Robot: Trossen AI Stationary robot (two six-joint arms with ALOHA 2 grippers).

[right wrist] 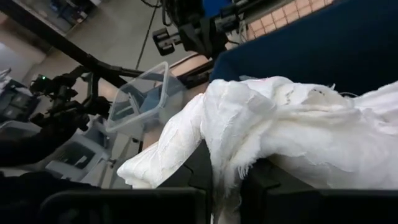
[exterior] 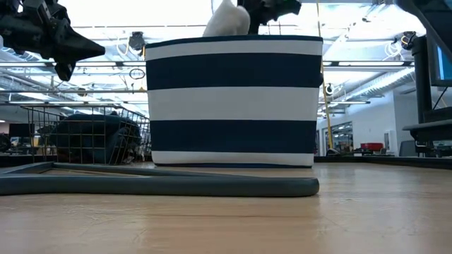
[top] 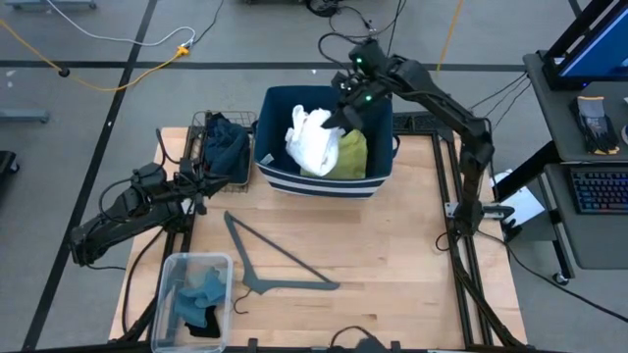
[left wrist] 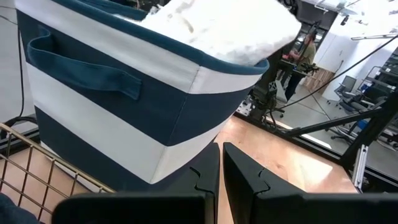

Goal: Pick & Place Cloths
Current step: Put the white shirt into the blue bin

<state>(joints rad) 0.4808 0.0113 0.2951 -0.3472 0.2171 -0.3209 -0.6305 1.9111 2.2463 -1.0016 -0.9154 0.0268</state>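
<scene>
The right gripper (top: 345, 110) is seen from above over the striped bin (top: 285, 178), its fingers pinched shut on the white cloth (top: 312, 139), which is lifted partly out of the bin and hangs just below and beside the fingers. Only in the right wrist view is the grip itself shown: the white cloth (right wrist: 280, 134) is drawn down between the two dark fingers. In the low view only its top is seen above the bin rim. A yellow cloth (top: 352, 155) is shown from above lying in the bin beside the white one. Dark cloths (top: 226, 143) are held in the wire basket (top: 199, 126) left of the bin, and blue cloths (top: 199, 297) in the clear tub (top: 169, 267). A grey hanger (top: 278, 257) lies on the table (top: 392, 245). The left gripper (top: 199, 194) is closed and empty, near the basket
</scene>
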